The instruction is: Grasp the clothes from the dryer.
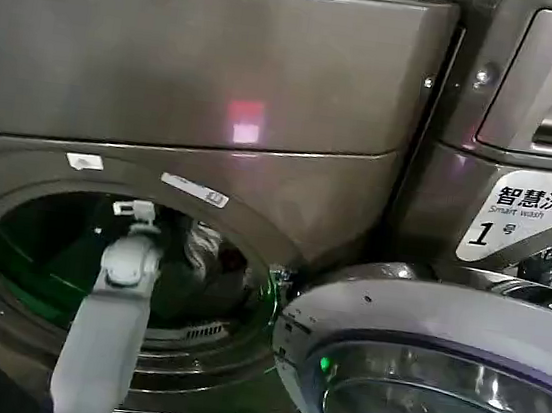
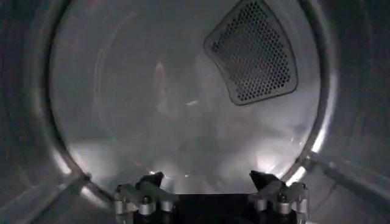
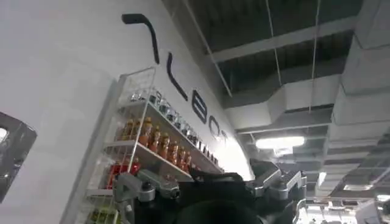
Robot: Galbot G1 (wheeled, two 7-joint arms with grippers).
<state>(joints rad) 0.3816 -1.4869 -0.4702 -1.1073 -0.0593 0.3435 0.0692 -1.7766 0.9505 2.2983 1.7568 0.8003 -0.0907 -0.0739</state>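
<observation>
Reaching through the round porthole of the wide bronze-grey metallic dryer (image 1: 221, 79), the left claw (image 2: 210, 189) sits inside the dark steel drum with its fingers spread apart and nothing between them. The clothes, a crumpled pale-and-dark fabric bundle (image 1: 204, 258), lie low in the drum, right of the arm; judgement: steer right and downward before closing. Right claw (image 3: 210, 182) is parked, pointing at the ceiling, fingers apart.
</observation>
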